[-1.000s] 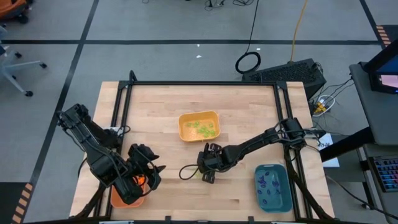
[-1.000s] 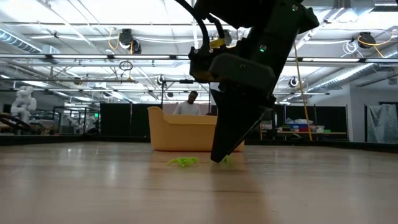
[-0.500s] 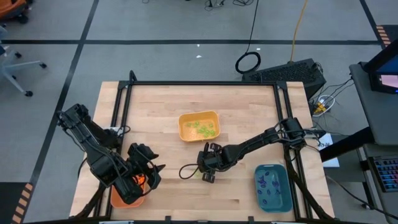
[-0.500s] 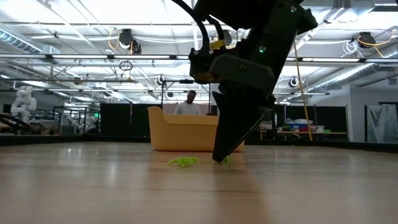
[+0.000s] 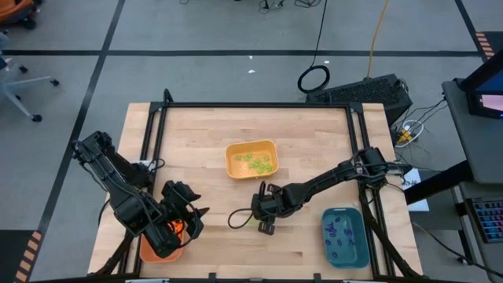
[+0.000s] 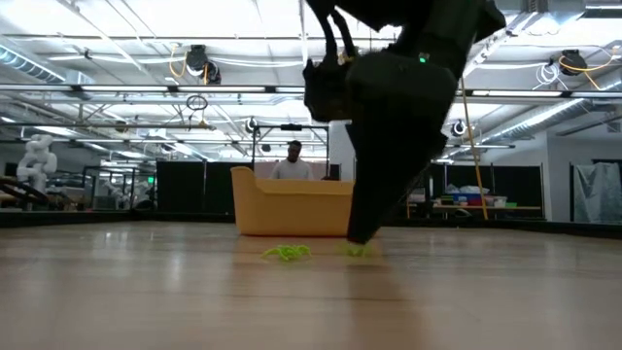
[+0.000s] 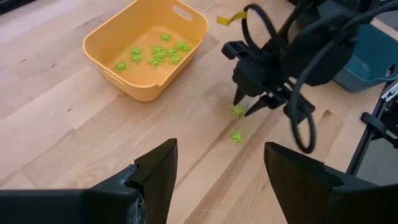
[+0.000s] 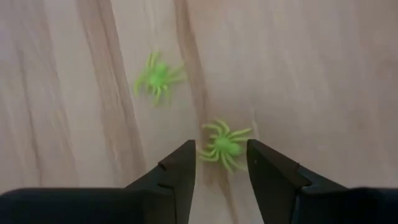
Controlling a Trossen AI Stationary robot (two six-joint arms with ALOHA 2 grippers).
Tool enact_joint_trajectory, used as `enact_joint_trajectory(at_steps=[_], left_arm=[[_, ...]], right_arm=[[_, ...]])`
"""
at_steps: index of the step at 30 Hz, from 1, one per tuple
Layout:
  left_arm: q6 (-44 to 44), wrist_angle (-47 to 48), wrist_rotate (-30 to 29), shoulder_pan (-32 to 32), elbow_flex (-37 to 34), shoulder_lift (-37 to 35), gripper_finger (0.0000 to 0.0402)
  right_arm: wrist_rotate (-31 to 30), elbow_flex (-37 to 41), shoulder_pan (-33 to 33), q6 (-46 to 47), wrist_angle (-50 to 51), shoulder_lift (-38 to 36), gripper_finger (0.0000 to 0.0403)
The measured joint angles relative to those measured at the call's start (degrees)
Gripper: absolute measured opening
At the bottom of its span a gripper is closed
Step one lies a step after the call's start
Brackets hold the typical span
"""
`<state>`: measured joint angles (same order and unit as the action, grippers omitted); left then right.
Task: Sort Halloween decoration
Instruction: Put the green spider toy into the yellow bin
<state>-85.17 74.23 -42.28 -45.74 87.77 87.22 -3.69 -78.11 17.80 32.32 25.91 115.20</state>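
Note:
The Halloween decoration pieces in view are small light-green spiders. Two are on the wood near the table's middle: one (image 8: 222, 146) between the fingertips of my right gripper (image 8: 221, 150), the other (image 8: 158, 78) loose beside it on the bare wood (image 7: 236, 135). Several more lie in the yellow tray (image 5: 251, 159). My right gripper (image 5: 266, 226) points steeply down, at the spider. My left gripper (image 7: 221, 149) hangs open and empty over the near left corner (image 5: 192, 216). My right gripper has the green spider's body (image 8: 224, 148) between its two parted fingertips, not pinched, and its legs stick out past both fingers. The fingers come from above, slanting down from the table's right. The spider sits at table height (image 6: 360, 250).
The yellow tray (image 7: 143, 93) stands just beyond the spiders toward the far edge. A teal tray (image 5: 325, 229) with purple pieces sits at the near right. An orange tray (image 5: 149, 251) lies under the left arm. A person stands in the room beyond the table (image 6: 294, 160).
My right gripper has shifted slightly toward the table's right and near edge, so its tips now stand over the right-hand spider. Both spiders lie where they did.

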Motion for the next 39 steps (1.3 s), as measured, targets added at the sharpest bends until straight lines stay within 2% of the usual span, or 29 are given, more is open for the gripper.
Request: enact_joint_trajectory(at_steps=[11,15,18,30,39], left_arm=[[0.0,0.01,-0.02,0.0,0.0,0.0,0.0242],[-0.02,0.0,-0.02,0.0,0.0,0.0,0.0242],[-0.04,-0.04,-0.02,0.0,0.0,0.0,0.0242],[-0.09,-0.28,-0.02,0.01,0.0,0.0,0.0242],[-0.11,-0.19,-0.02,0.02,0.0,0.0,0.0242]], right_arm=[[-1.29,-0.15,-0.13,0.07,1.1,-3.96,0.013],[-1.74,-0.15,-0.17,2.0,3.05,-2.96,0.013],[0.36,-0.15,-0.17,2.76,2.69,-1.68,0.0132],[0.53,-0.17,0.35,4.56,1.33,-0.86,0.0213],[0.48,-0.34,0.37,7.48,0.02,1.26,0.0212]])
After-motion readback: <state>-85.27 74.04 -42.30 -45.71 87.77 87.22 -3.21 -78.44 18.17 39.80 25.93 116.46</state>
